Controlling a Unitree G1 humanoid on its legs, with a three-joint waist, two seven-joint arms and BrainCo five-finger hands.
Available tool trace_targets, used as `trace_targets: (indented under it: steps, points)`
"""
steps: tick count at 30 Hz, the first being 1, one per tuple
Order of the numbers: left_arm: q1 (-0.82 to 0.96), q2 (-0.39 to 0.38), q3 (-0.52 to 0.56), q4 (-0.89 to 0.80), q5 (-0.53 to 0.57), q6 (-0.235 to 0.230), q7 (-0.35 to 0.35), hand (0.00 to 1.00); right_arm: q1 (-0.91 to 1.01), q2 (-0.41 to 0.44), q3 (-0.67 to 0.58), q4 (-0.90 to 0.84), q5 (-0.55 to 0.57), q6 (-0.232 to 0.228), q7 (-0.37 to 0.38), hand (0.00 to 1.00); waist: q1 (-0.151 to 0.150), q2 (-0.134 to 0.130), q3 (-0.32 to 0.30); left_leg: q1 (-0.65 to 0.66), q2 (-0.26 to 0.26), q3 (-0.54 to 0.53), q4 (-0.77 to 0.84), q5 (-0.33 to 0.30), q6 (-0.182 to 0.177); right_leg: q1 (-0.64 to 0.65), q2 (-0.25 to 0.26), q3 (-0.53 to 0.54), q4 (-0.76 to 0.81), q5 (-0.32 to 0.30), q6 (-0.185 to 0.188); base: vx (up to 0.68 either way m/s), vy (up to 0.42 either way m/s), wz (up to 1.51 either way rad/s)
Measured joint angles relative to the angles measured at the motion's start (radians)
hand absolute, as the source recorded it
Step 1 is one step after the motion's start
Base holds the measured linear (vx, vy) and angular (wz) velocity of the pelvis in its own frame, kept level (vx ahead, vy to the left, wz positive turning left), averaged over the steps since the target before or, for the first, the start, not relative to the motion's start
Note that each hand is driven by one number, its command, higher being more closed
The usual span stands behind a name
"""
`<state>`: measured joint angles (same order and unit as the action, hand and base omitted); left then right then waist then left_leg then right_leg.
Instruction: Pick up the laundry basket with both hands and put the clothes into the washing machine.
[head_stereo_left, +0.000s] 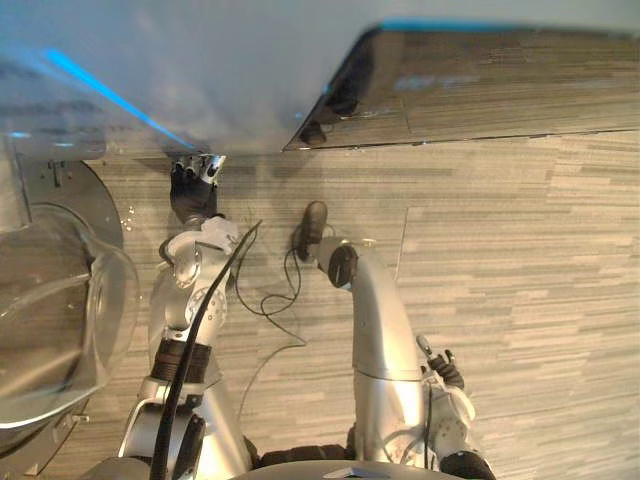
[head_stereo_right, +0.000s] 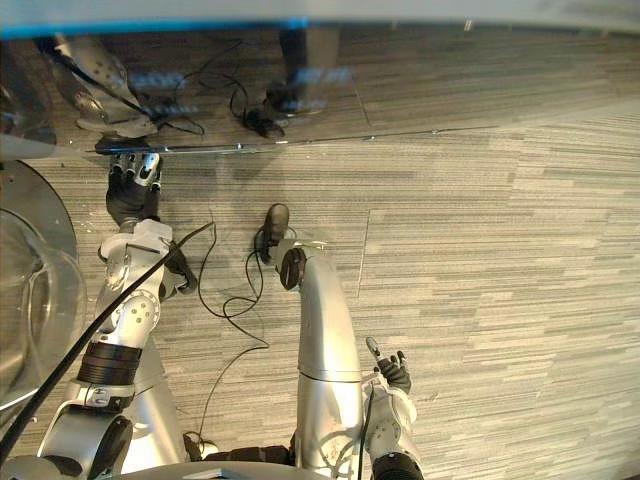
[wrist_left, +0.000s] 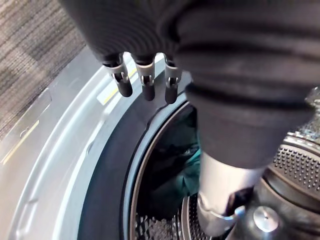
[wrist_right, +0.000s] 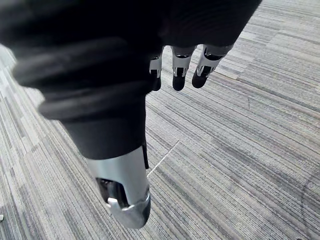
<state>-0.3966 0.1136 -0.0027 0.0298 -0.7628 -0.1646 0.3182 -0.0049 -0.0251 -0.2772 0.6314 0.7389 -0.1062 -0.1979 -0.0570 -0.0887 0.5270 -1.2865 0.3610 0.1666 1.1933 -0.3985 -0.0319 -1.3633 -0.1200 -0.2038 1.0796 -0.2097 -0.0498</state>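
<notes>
The washing machine's round glass door (head_stereo_left: 55, 320) stands open at the far left. In the left wrist view the grey door ring (wrist_left: 65, 165) and the perforated drum (wrist_left: 300, 165) show, with dark and teal clothes (wrist_left: 177, 167) lying inside the drum. My left hand (head_stereo_left: 195, 185) reaches forward to the machine's opening, fingers (wrist_left: 145, 82) straight and holding nothing. My right hand (head_stereo_right: 388, 372) hangs low at the right over the floor, its fingers (wrist_right: 180, 70) relaxed and empty.
Striped grey carpet tiles (head_stereo_right: 500, 260) cover the floor to the right and ahead. A glossy dark panel (head_stereo_right: 420, 80) that mirrors the floor runs along the far side, just beyond my left hand.
</notes>
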Motion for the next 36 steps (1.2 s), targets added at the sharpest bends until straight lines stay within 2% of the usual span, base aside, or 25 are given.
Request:
trace_targets:
  steps: [5,9,13,14,16,18,20,21,23,24,28,32,36]
  points:
    - [0.123,-0.017,0.030,-0.001,-0.004,-0.004,-0.028,0.00,0.002,-0.004,-0.003,-0.017,-0.001,0.000,0.000,0.00,0.017,0.016,0.011,0.061,-0.006,0.010,-0.012,0.004,0.000,0.049,-0.007,0.001,0.001,-0.004,-0.006,-0.05,-0.008,0.05]
    - [0.178,-0.055,0.030,0.106,0.001,0.001,-0.059,0.00,0.002,0.005,-0.003,-0.015,-0.036,0.001,0.001,0.00,0.037,0.028,0.013,0.234,-0.040,0.034,-0.135,0.043,-0.003,0.210,-0.016,-0.001,-0.087,0.006,-0.003,-0.07,-0.066,0.25]
    - [0.227,-0.076,0.016,0.245,0.003,0.021,-0.097,0.00,0.001,0.004,0.000,0.017,-0.041,0.002,-0.001,0.00,0.049,0.035,0.010,0.430,-0.078,0.064,-0.340,0.111,-0.016,0.407,-0.013,-0.025,-0.274,0.056,0.011,-0.04,-0.066,0.16]
    - [0.239,-0.078,0.000,0.315,0.003,0.037,-0.116,0.00,0.002,0.004,0.000,0.047,-0.043,0.002,-0.002,0.00,0.053,0.038,0.009,0.517,-0.096,0.076,-0.439,0.145,-0.017,0.495,-0.012,-0.042,-0.369,0.089,0.017,0.01,-0.022,0.08]
    - [0.254,-0.081,-0.013,0.371,0.007,0.051,-0.134,0.00,0.005,0.003,-0.001,0.067,-0.059,0.005,-0.006,0.00,0.048,0.046,0.005,0.598,-0.115,0.085,-0.533,0.182,-0.018,0.581,-0.011,-0.058,-0.456,0.122,0.019,0.04,-0.003,0.19]
    - [0.262,-0.098,-0.020,0.437,0.070,0.070,-0.159,0.00,0.023,0.000,0.000,0.088,-0.081,0.007,-0.009,0.00,0.050,0.055,-0.004,0.691,-0.140,0.096,-0.633,0.224,-0.017,0.671,-0.011,-0.064,-0.537,0.150,0.022,0.09,0.008,0.23]
    - [0.275,-0.113,0.005,0.543,0.142,0.088,-0.181,0.00,0.044,-0.002,-0.003,0.096,-0.112,0.025,-0.009,0.00,0.055,0.065,-0.040,0.806,-0.165,0.113,-0.753,0.266,-0.018,0.776,-0.011,-0.078,-0.630,0.181,0.026,0.14,0.018,0.15]
    - [0.282,-0.116,0.017,0.570,0.159,0.092,-0.184,0.00,0.054,-0.001,-0.004,0.098,-0.119,0.026,-0.009,0.00,0.055,0.068,-0.062,0.824,-0.169,0.116,-0.775,0.274,-0.017,0.793,-0.010,-0.082,-0.648,0.185,0.027,0.15,0.027,0.09]
    - [0.311,-0.124,0.085,0.691,0.224,0.105,-0.196,0.00,0.080,0.014,-0.027,0.117,-0.125,0.036,-0.007,0.00,0.059,0.086,-0.150,0.902,-0.177,0.124,-0.847,0.297,-0.024,0.870,-0.003,-0.091,-0.711,0.197,0.031,0.20,0.034,0.06]
    - [0.318,-0.125,0.105,0.721,0.241,0.109,-0.197,0.00,0.081,0.020,-0.041,0.129,-0.135,0.040,-0.006,0.00,0.059,0.089,-0.167,0.929,-0.178,0.128,-0.865,0.300,-0.025,0.896,0.000,-0.093,-0.726,0.200,0.030,0.21,0.042,0.03]
    - [0.363,-0.130,0.219,0.870,0.378,0.128,-0.202,0.00,0.107,0.036,-0.153,0.169,-0.173,0.053,0.007,0.00,0.064,0.124,-0.299,1.073,-0.202,0.134,-0.999,0.329,-0.035,1.031,0.009,-0.113,-0.822,0.208,0.043,0.19,0.045,0.11]
    - [0.385,-0.134,0.303,0.942,0.478,0.146,-0.223,0.00,0.094,0.051,-0.262,0.236,-0.198,0.070,0.017,0.00,0.065,0.140,-0.361,1.171,-0.215,0.133,-1.110,0.365,-0.044,1.128,0.028,-0.127,-0.924,0.236,0.058,0.12,0.029,0.05]
    - [0.395,-0.135,0.339,0.975,0.532,0.156,-0.237,0.00,0.078,0.054,-0.328,0.298,-0.226,0.073,0.025,0.00,0.064,0.138,-0.381,1.230,-0.221,0.129,-1.168,0.382,-0.048,1.203,0.047,-0.137,-1.008,0.269,0.062,0.09,0.037,0.06]
